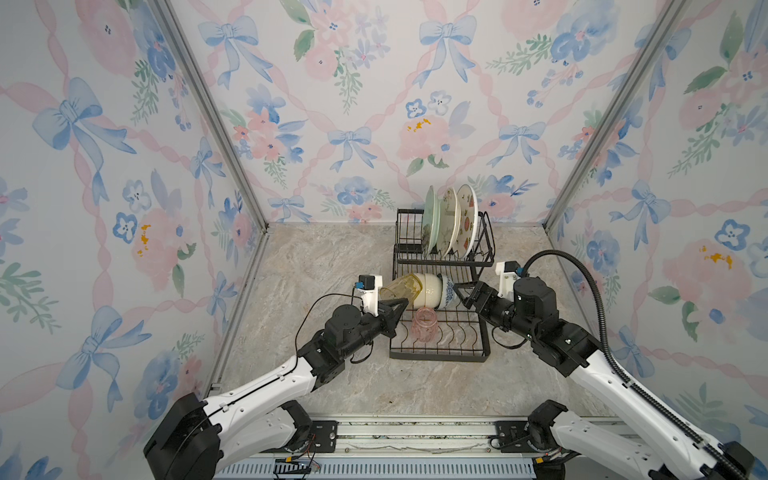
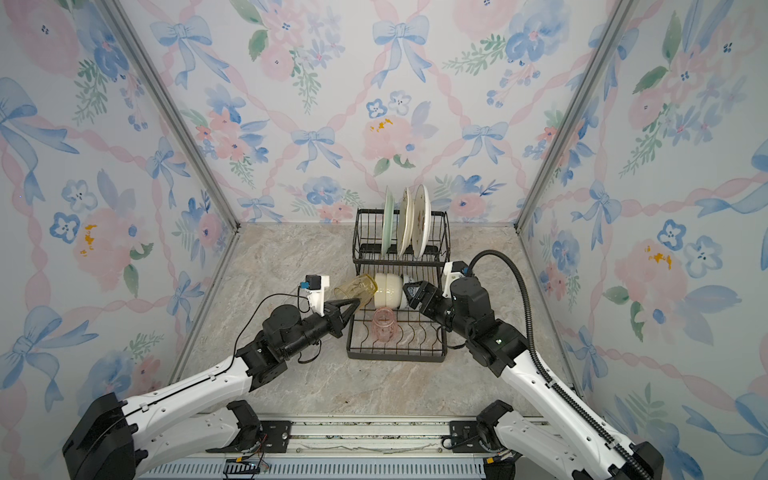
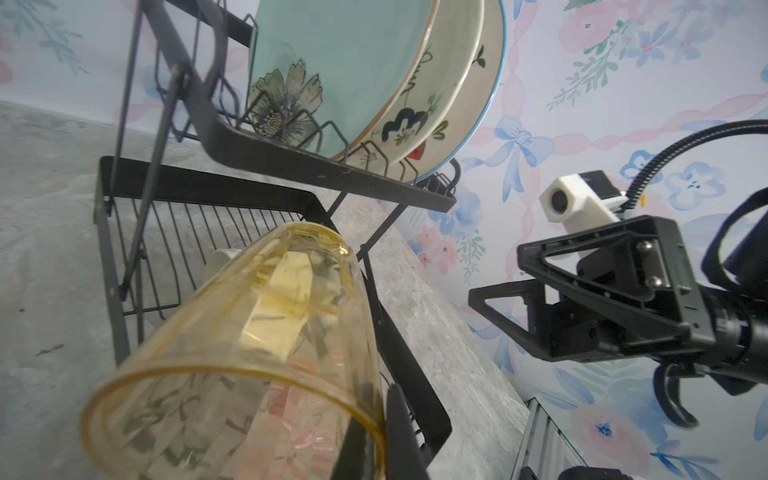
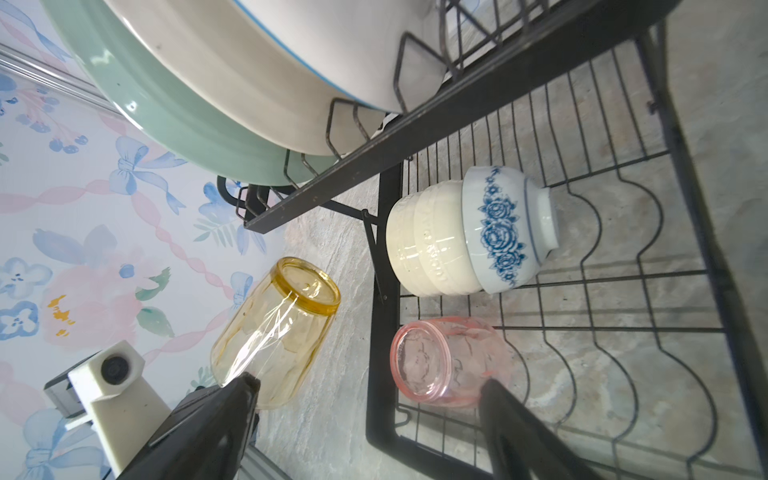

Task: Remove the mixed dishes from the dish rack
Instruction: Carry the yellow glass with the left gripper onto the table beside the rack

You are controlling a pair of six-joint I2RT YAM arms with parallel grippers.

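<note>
Three ceramic plates (image 1: pixel 465 224) upright atop the black wire dish rack (image 1: pixel 440 355), three nested bowls (image 1: pixel 430 289) below, one pink translucent tumbler (image 1: pixel 424 325) nearer. The left gripper (image 1: pixel 400 305) clamps one tilted amber tumbler (image 1: pixel 402 286) just left; the right gripper (image 3: pixel 496 272) gapes empty.

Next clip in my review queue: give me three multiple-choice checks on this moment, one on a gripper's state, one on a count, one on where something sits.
1. The left gripper is:
A) shut on the amber tumbler
B) open and empty
C) open around the amber tumbler

2. Plates standing in the upper shelf:
A) one
B) five
C) three

3. The pink tumbler sits:
A) in the upper shelf
B) on the lower tray
C) in the left gripper

Answers:
1 A, the jaws meet on the tumbler's rim and carry it tilted.
2 C, one mint-green and two cream plates stand on edge in the slots.
3 B, it stands mouth down on the tray's wires, with nothing gripping it.
</note>
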